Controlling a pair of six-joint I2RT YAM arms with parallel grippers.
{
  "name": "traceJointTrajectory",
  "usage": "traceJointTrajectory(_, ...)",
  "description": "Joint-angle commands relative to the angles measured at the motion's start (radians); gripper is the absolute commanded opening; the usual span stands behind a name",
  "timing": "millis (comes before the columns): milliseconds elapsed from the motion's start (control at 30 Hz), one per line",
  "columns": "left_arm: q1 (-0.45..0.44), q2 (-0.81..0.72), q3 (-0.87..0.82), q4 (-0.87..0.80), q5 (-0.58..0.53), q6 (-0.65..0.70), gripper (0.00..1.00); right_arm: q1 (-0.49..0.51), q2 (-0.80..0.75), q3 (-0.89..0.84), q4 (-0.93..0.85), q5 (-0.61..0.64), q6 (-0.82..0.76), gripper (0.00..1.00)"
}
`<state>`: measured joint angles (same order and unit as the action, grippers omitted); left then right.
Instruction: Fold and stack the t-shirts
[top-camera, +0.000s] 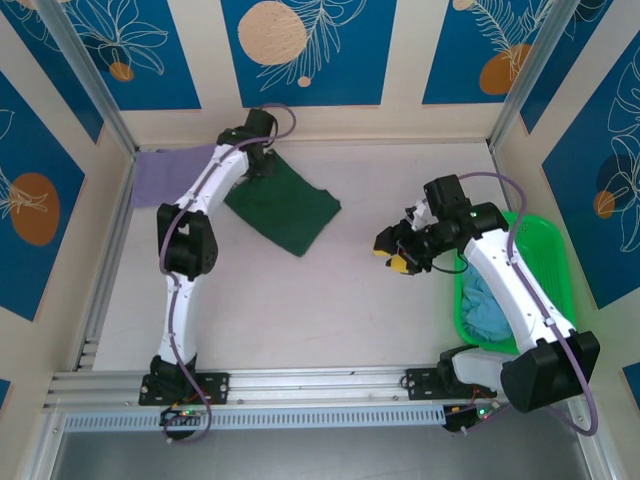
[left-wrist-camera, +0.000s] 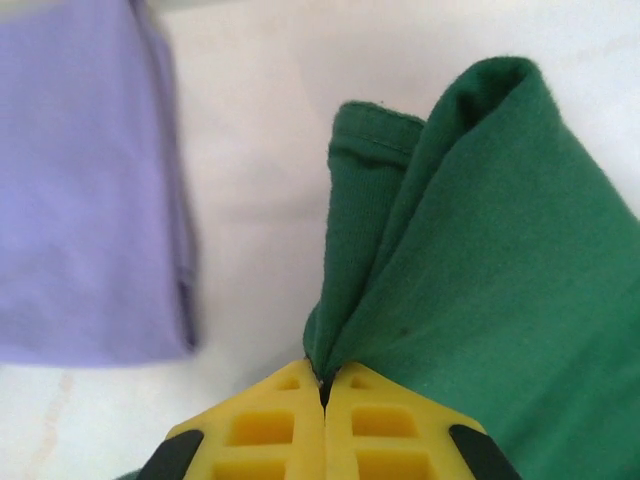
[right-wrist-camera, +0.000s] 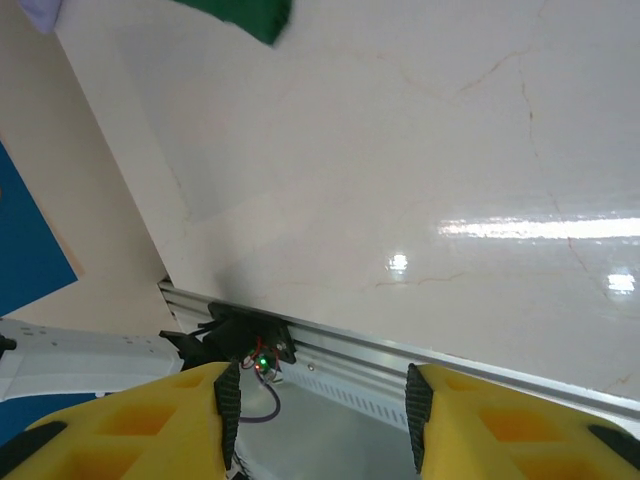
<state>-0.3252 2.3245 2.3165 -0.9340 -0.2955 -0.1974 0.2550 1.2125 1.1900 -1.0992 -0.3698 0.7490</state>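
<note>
Gripping an edge of the dark green t-shirt (left-wrist-camera: 480, 300)

Left claw (left-wrist-camera: 323, 385) is clenching a bunched fold, cloth spreading ahead-right; lavender t-shirt (left-wrist-camera: 90, 200) is lying near, to its left. Right claw (right-wrist-camera: 320, 425) is hanging released, empty. Judgement: stacking green onto lavender is starting; next move is calling for a lift that keeps the folds.

Left gripper (left-wrist-camera: 324, 388): yellow fingers (left-wrist-camera: 262, 428) pressed together, pinching a raised fold of cloth at their tips.
Dark green t-shirt (left-wrist-camera: 490, 280): runs from the pinch ahead and to the gripper's right.
Lavender t-shirt (left-wrist-camera: 85, 180): lies flat, ahead and left, apart from the green one.
Table (left-wrist-camera: 255, 120): pale strip between the two shirts.
</note>
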Motion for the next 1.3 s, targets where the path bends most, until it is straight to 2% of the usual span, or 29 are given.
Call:
traceJointTrajectory(0,0.032,0.048,0.135,-0.098,-0.076,0.103,0.0,-0.001,-0.022,0.015,-0.089,0.01,0.023,0.5)
traceJointTrajectory(200,0.084,0.045,0.235,-0.106,-0.1,0.17,0.0,-0.002,-0.03,0.016,-0.11,0.028,0.041,0.5)
traceJointTrajectory(367,0.14,0.021,0.247,-0.083,-0.092,0.223,0.0,0.005,-0.022,0.014,-0.11,0.023,0.051,0.5)
traceJointTrajectory(533,0.202,0.019,0.289,-0.084,-0.046,0.217,0.0,0.011,-0.013,0.014,-0.127,0.023,0.051,0.5)
traceJointTrajectory(933,0.268,-0.002,0.341,-0.042,0.002,0.227,0.0,0.073,0.054,0.06,-0.124,0.043,0.074,0.49)
traceJointTrajectory(1267,0.348,-0.073,0.374,-0.044,0.133,0.143,0.0,0.157,0.132,0.112,-0.115,0.077,0.106,0.49)
